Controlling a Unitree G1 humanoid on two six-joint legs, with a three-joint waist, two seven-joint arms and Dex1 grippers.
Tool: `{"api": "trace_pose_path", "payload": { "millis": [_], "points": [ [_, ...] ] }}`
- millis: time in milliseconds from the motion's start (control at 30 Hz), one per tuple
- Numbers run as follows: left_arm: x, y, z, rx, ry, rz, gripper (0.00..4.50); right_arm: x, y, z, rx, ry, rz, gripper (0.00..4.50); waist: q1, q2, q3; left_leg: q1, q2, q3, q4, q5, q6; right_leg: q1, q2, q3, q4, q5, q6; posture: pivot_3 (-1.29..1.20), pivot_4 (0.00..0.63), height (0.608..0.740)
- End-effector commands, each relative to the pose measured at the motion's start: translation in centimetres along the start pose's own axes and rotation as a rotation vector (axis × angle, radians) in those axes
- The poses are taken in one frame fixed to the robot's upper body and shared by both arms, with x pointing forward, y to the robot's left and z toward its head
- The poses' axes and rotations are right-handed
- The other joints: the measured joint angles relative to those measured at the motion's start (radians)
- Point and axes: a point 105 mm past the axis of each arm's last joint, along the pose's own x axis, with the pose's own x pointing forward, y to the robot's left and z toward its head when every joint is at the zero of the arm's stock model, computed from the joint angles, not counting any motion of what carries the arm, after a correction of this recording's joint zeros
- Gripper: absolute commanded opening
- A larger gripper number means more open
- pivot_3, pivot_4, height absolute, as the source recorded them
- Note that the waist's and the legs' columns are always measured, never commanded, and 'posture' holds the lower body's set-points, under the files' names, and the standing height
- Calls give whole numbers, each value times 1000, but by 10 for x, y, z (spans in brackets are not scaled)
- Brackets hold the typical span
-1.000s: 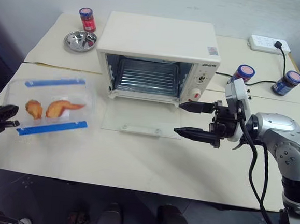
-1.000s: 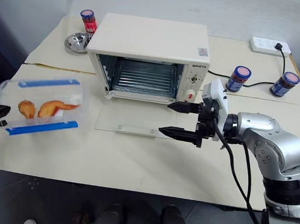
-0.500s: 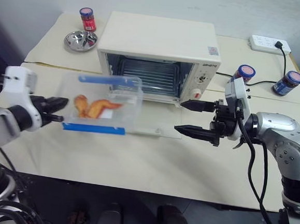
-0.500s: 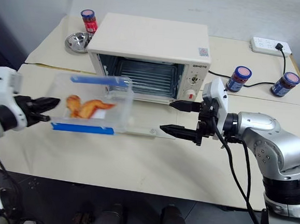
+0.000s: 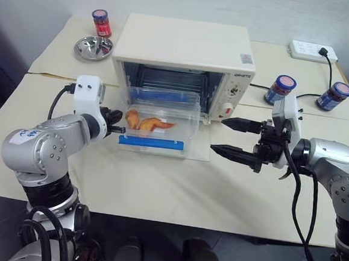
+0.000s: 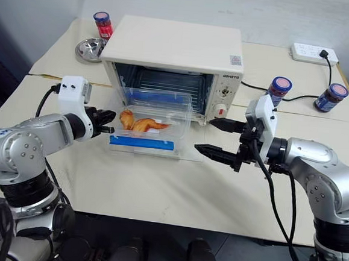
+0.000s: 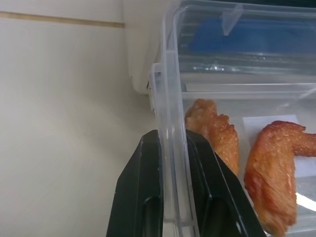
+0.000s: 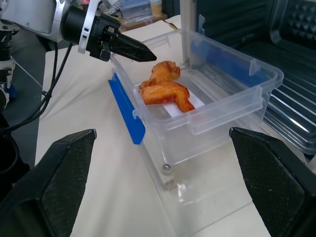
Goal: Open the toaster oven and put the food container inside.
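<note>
The cream-white toaster oven [image 5: 187, 44] stands at the back of the table, its glass door [image 5: 201, 142] folded down flat and the wire rack showing inside. Just in front of the opening, over the door, hangs the clear food container [image 5: 160, 114] with blue clip strips and orange-brown food inside. My left gripper [image 5: 116, 121] is shut on the rim of its left short end; its black fingers [image 7: 143, 197] pinch the clear wall from both sides. To the right of the door, my right gripper [image 5: 218, 135] stands open and holds nothing, pointing left at the container [image 8: 197, 98].
A steel bowl [image 5: 93, 45] and a red jar [image 5: 101, 22] with a blue-rimmed lid sit back left of the oven. Two jars [image 5: 282, 87] [image 5: 334, 95] stand back right, with a power strip [image 5: 314, 51] and its black cable behind them. Bare tabletop lies in front.
My left gripper has carried the container from the left side of the table rightward and toward the oven, to over the open door. The right gripper stays open, about where it was.
</note>
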Motion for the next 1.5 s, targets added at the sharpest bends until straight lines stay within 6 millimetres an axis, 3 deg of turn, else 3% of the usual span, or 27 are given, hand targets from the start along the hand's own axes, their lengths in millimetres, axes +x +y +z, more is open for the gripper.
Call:
{"api": "trace_pose_path", "payload": {
  "millis": [33,233,433,533,633,733,833,900,1000,1133,1267,1500],
  "points": [
    [3,0,11,-16,-61,24,985,-7,2,13,-51,-27,-21,4500,0,0,0,0,0,0,0,0,0,0,0,0,0,0,0,0,150,740],
    [1,-9,12,-26,-87,-29,2617,-9,1,11,-49,-19,-35,4500,0,0,0,0,0,0,0,0,-1,0,1,0,0,0,0,0,150,740],
    [-29,-10,34,-47,-249,-153,2617,-11,-3,7,-45,-6,-46,4500,-1,0,0,0,0,0,0,0,0,0,0,0,0,0,0,0,150,740],
    [-59,-11,46,12,-345,-313,2638,-11,-1,7,-31,-10,-25,4321,-4,0,0,0,0,0,0,0,-1,0,1,0,0,0,0,0,150,740],
    [-83,-10,48,37,-385,-452,2051,-10,5,8,-13,-19,21,3606,-2,0,0,0,1,0,0,0,-1,0,1,0,0,0,0,0,150,740],
    [-102,-11,41,46,-367,-607,1138,-7,16,7,1,-15,89,2552,-1,0,0,0,1,0,0,0,-1,1,1,0,-1,0,0,0,150,740],
    [-117,-15,18,109,-261,-732,169,-2,29,-2,9,25,163,1452,-2,0,0,1,1,-1,-1,0,-1,2,0,0,-3,0,0,0,150,740],
    [-122,-20,-2,165,-165,-786,0,2,38,-15,14,63,215,739,-2,0,0,1,1,-1,-2,0,0,2,0,0,-4,0,0,0,150,740],
    [-121,-21,-29,257,-39,-809,0,11,43,-27,8,94,252,46,-2,1,0,2,2,-1,-3,0,0,3,0,0,-7,0,0,0,150,740],
    [-96,-6,-52,397,47,-709,0,35,41,-45,-1,120,236,46,-2,1,0,3,2,0,-4,0,-1,4,0,1,-9,1,-2,0,150,740],
    [-75,3,-48,402,-9,-650,0,53,36,-53,-11,107,222,46,0,2,1,3,2,-1,-5,1,0,4,1,0,-9,1,-2,0,150,740],
    [-52,2,-40,426,-70,-638,0,76,13,-49,-51,57,137,46,-5,2,1,1,1,0,-7,0,1,1,0,0,-9,2,-2,0,150,740]
  ]
}}
